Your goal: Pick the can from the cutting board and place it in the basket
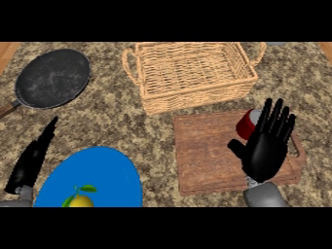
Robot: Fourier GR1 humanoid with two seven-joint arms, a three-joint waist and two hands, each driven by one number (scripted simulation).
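Note:
A dark red can point(248, 123) with a pale top stands on the brown wooden cutting board point(206, 155), near its far right part. My right hand point(264, 148) hovers over the board just right of the can, fingers straight and spread, thumb out to the left; it partly hides the can. The wicker basket point(191, 96) sits beyond the board, at the counter's far middle, with nothing in it. My left hand point(30, 163) rests at the lower left, seen edge-on, fingers straight.
A black frying pan point(52, 78) with a wooden handle lies at the far left. A blue plate point(103, 175) holding a yellow lemon point(80, 200) sits at the near left, beside my left hand.

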